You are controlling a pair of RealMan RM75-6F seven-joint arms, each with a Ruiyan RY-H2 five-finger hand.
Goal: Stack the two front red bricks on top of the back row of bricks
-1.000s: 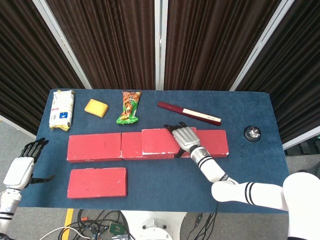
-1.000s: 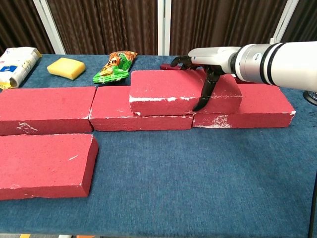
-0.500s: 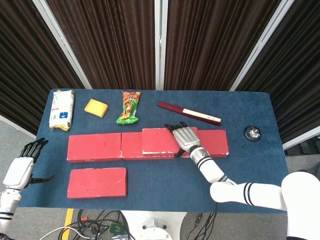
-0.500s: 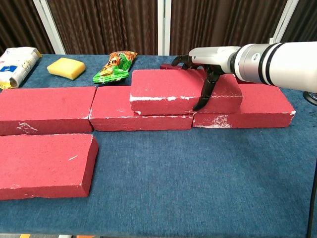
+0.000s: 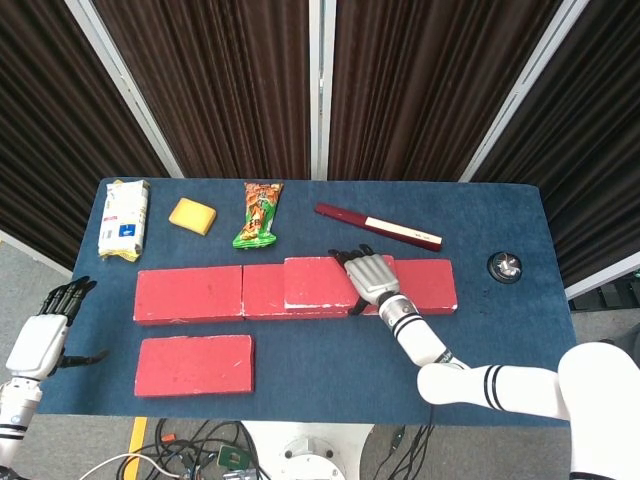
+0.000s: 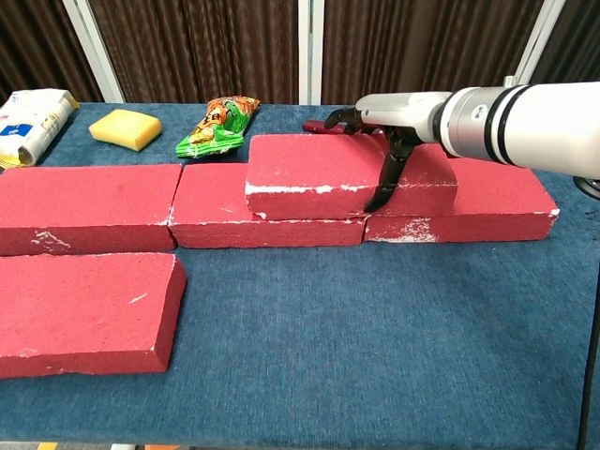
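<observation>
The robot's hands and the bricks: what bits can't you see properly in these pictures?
- Right hand: its palm side is pressed against the stacked brick, so how firmly it grips stays unclear.
- Left hand: missing from the chest view, beyond the frame's left edge.
- Front brick: cut by the chest view's left edge.
- Small round thing: too small to name.

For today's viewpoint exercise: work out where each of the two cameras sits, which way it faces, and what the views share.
Head view: high above the table, looking steeply down; shows the left hand off the table's edge and the right hand on the stacked brick.
Chest view: above the near edge, looking down at a slant across; shows only the right hand and forearm.
Shared: stacked brick, front brick, snack bag.
</observation>
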